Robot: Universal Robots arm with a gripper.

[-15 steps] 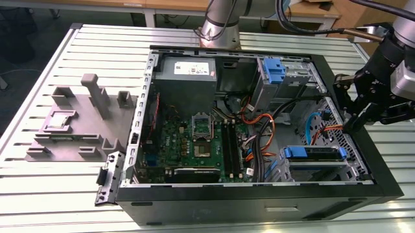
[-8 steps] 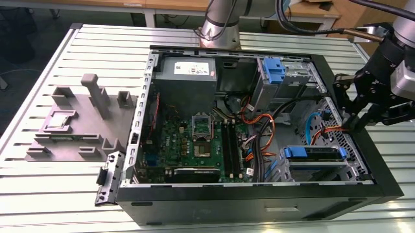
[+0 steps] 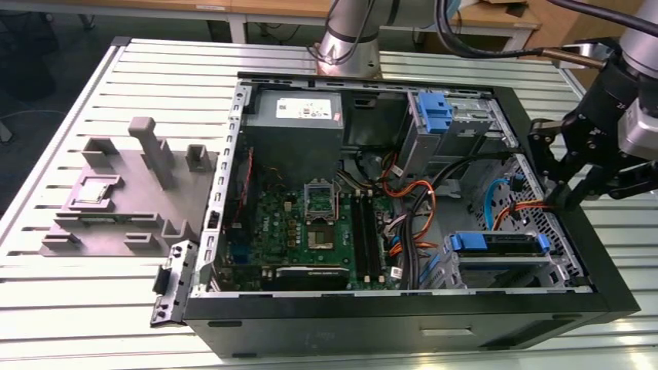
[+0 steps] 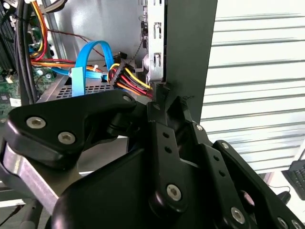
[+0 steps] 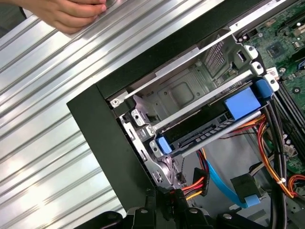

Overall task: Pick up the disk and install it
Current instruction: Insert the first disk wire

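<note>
Now | claw (image 3: 572, 196) state unclear, at case (image 3: 411, 320) rim | disk (image 5: 217, 125) in bay

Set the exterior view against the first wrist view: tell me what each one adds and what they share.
Exterior view adds: the grey fixture block on the slatted table, the power supply box and the arm's base. First wrist view adds: a person's hand over the table slats. Shared: the black computer case, the blue-handled drive carrier in its metal bay, the motherboard and the orange cables.
</note>
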